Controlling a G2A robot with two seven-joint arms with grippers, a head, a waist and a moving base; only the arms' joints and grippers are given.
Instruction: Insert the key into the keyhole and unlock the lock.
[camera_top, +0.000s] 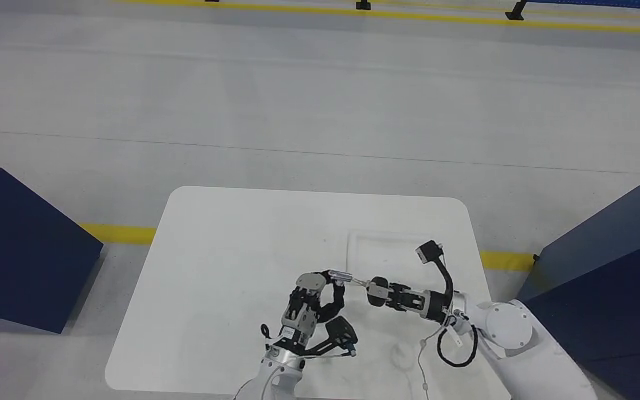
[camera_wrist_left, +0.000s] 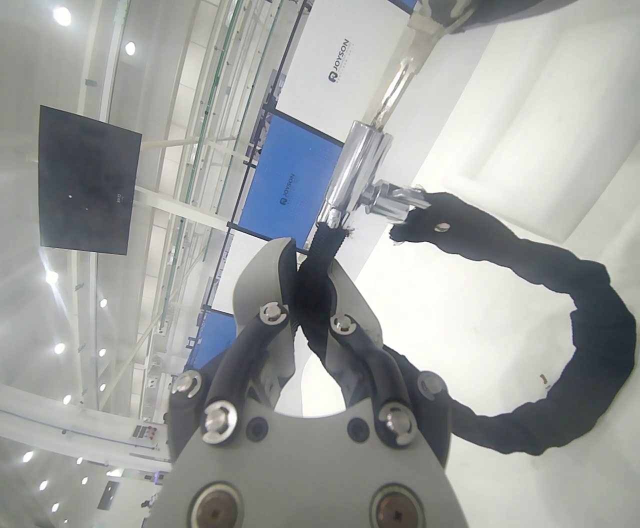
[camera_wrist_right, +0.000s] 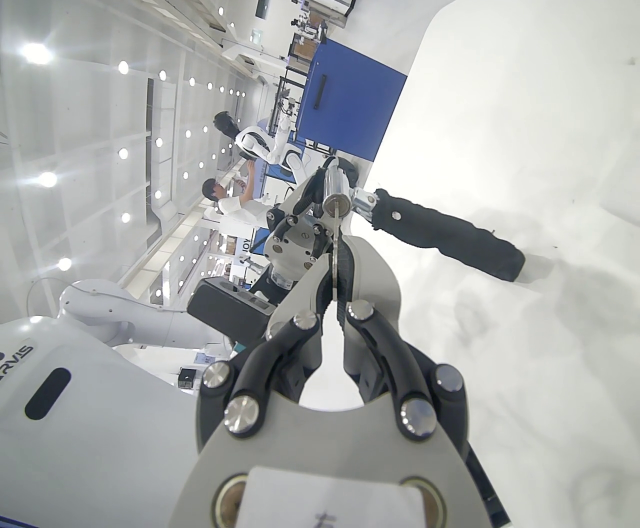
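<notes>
The lock is a chrome cylinder (camera_wrist_left: 357, 170) on a black fabric-sleeved chain (camera_wrist_left: 575, 350) that loops back to a bolt (camera_wrist_left: 395, 202) at the cylinder's side. My left gripper (camera_wrist_left: 312, 265) is shut on the sleeve just beside the cylinder and holds it off the table (camera_top: 250, 260). My right gripper (camera_wrist_right: 336, 250) is shut on the flat key (camera_wrist_right: 334, 265). The key's blade (camera_wrist_left: 397, 90) sits in the keyhole (camera_wrist_right: 335, 204) on the cylinder's end face. From above, the two grippers meet at the lock (camera_top: 340, 275) near the table's middle, left gripper (camera_top: 312, 298), right gripper (camera_top: 372, 290).
A shallow white tray (camera_top: 400, 245) lies on the table just behind the grippers. Dark blue partitions stand beside the table at the left (camera_top: 40, 260) and right (camera_top: 600, 270). The table's left and far parts are bare white surface.
</notes>
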